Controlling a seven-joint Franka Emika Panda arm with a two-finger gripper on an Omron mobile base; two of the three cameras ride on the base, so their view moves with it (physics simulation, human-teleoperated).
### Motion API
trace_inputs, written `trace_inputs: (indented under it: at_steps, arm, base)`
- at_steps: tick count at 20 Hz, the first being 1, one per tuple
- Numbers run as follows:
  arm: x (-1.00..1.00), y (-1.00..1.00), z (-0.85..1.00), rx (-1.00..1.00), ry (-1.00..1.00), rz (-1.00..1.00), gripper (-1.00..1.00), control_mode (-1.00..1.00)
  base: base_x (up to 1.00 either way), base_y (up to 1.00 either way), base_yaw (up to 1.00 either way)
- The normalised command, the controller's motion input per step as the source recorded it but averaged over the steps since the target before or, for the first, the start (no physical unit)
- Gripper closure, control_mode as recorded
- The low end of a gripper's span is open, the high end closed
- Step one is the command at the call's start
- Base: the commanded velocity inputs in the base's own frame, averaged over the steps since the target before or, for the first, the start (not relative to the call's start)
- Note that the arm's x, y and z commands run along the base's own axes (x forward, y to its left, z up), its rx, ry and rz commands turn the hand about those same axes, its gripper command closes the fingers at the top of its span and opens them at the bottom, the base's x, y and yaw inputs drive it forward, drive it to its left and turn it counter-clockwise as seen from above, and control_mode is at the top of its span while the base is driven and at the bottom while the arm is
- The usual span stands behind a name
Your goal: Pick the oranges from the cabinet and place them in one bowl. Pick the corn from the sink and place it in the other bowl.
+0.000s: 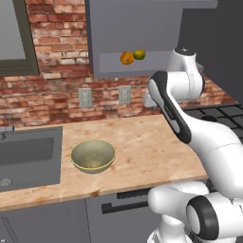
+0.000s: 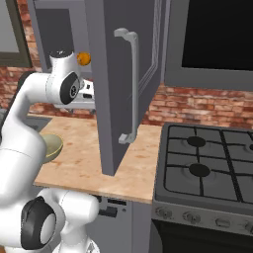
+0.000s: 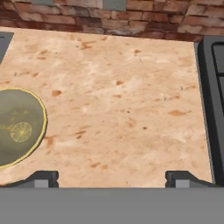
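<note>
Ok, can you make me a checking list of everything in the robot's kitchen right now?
Surface: speckled tan counter, bare apart from the bowl.
Job's things: two oranges, one bright orange and one yellow-green, side by side on the cabinet shelf; one bowl empty on the counter; sink at the left, corn not seen.
Clutter: nothing seen.
Tool: tool open, holding nothing, looking down at the counter beside the bowl.
Cables: nothing seen.
Surroundings: brick wall with two outlets, open cabinet door, gas stove at the right.
</note>
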Motion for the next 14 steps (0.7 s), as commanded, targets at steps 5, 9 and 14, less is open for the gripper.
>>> trace_inputs:
  at_steps: [5, 9, 14]
  arm:
    - [-0.04, 0.10, 0.03, 0.00, -0.10, -0.01, -1.00, -1.00]
    - [-0.28, 0.01, 0.09, 0.00, -0.20, 0.00, -1.00, -1.00]
    - [-0.38, 0.04, 0.09, 0.00, -0.18, 0.00, -1.00, -1.00]
  base:
    - [0.00, 0.00, 0.00]
    - [0.00, 0.00, 0.00]
    - [0.00, 0.00, 0.00]
